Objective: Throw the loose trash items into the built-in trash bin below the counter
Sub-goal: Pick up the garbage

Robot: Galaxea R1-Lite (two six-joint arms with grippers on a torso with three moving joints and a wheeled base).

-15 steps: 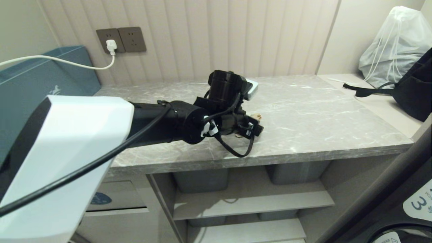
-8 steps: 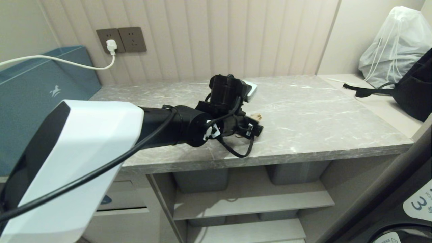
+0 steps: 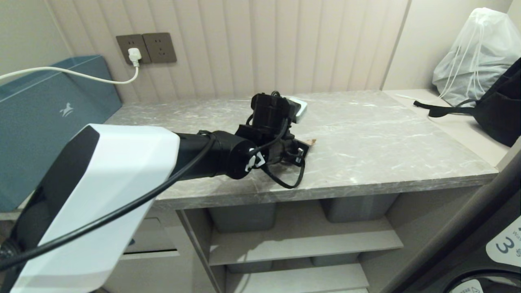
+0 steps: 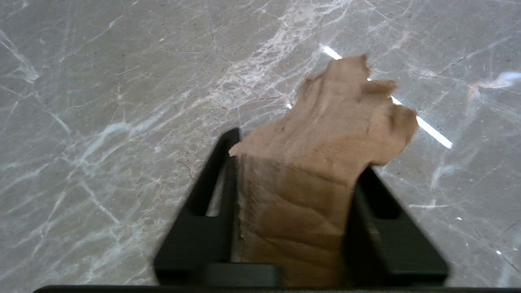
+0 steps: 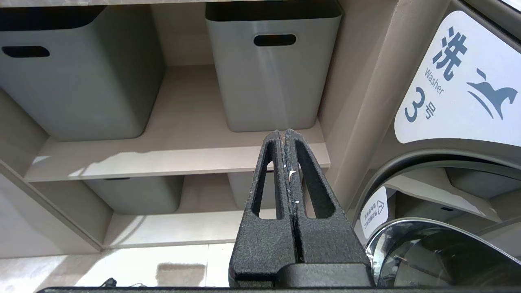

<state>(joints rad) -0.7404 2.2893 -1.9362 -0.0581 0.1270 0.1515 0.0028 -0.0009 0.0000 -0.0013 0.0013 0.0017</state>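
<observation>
Tan kraft scrap [image 4: 325,162]: between closing left gripper [image 4: 297,175] fingers, frame centre, over the counter [image 4: 101,101].
Right gripper [image 5: 288,140]: closed, empty.
Progress: scrap not yet picked; bin drop outstanding.

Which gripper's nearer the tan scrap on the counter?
Left. The left gripper is closing around the tan paper scrap; the right gripper is down by the grey tubs.

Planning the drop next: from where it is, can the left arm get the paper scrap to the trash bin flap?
Probably, but not directly: the left end effector is closing on the paper scrap above the counter, whose front edge overhangs the flap below.
</observation>
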